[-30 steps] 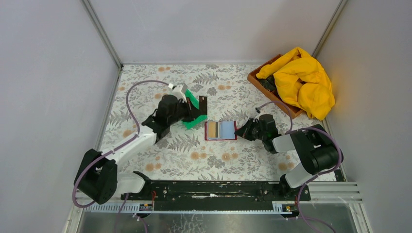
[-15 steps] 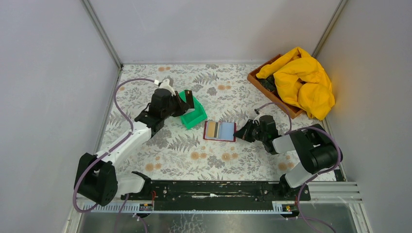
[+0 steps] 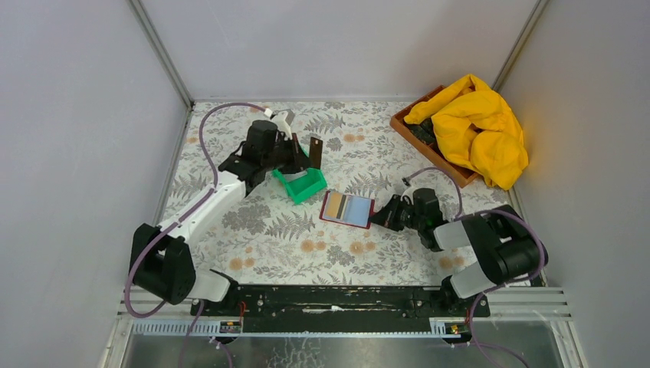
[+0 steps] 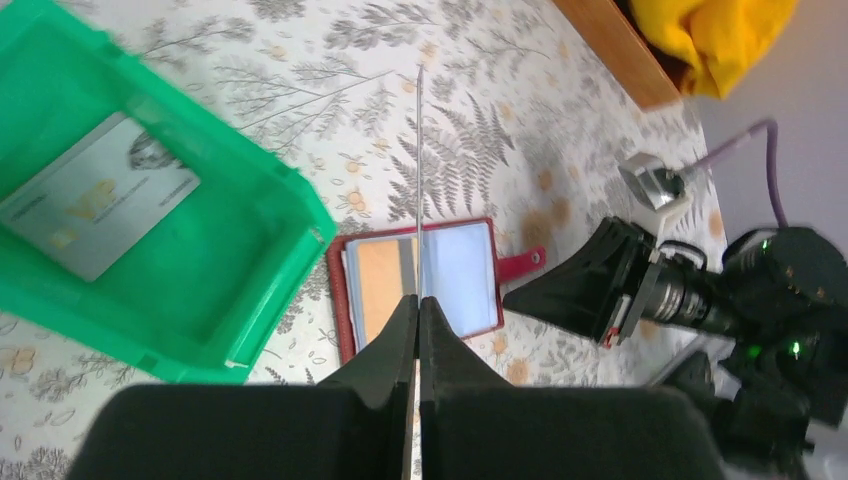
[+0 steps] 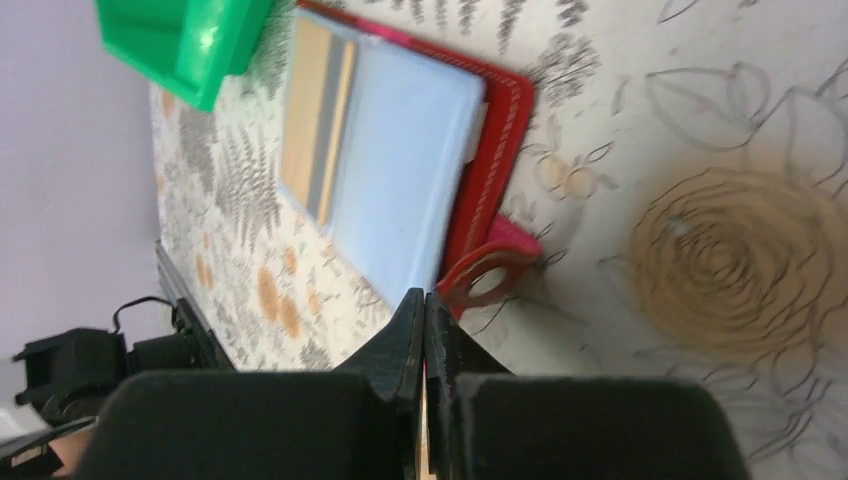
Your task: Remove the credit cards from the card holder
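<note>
The left fingers (image 4: pixel 395 345) are pinching a black card (image 3: pixel 315 151) edge-on, hanging up by the green bin (image 4: pixel 235 275), where a grey card (image 4: pixel 100 195) is already lying; the card holder (image 3: pixel 347 208) is lying open on the worktop (image 3: pixel 253 230) just beside the bin, with a tan card (image 5: pixel 315 110) yet to come out; the right fingers (image 5: pixel 400 340) are closed on its strap (image 5: pixel 490 270). Risk-wise, that pinch is looking thin; the card could be twisting loose and missing the bin.
</note>
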Robot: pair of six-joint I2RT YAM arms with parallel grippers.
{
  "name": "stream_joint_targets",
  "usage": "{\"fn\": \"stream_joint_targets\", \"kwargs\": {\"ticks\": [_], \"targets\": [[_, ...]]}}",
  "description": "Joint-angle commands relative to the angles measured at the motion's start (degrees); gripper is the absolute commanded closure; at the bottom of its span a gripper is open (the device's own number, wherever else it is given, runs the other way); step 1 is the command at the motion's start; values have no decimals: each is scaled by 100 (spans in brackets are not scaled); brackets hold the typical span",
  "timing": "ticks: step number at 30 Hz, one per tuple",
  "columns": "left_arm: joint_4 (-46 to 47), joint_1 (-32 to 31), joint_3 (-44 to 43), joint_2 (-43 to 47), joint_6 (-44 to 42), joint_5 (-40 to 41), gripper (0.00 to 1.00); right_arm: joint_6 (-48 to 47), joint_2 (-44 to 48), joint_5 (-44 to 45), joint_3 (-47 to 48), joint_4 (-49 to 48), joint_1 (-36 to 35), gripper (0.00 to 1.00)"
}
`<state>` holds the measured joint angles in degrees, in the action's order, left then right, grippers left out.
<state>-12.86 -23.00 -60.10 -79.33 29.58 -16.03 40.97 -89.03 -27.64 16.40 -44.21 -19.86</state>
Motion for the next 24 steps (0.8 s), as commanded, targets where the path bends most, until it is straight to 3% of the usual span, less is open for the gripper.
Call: {"fn": "stream_joint_targets", "kwargs": {"ticks": [1,3,5,9,12,16,24], "targets": [[-828,54,-356,-317,-1046,-1348,100,89,896,-588,-337,-923,-47,100],[-762,53,-285,-437,-1137,-1997,100,539,1269,-895,-658,-2179,-53,96],[-338,50,-54,-448,-1019,-2725,100,942,1602,-1119,-742,-3039,-51,83],[892,50,605,-197,-451,-3551,100,1158,2182,-1581,-298,-3044,-48,59],[1461,-26,854,-104,-146,-3929,100,1126,2404,-1929,73,-2858,-53,48],[1671,-245,891,65,-126,-4088,100,914,2485,-2114,348,-2485,-46,45],[3169,-338,1238,319,781,-4725,100,937,2301,-2221,297,-2648,-50,45]]}}
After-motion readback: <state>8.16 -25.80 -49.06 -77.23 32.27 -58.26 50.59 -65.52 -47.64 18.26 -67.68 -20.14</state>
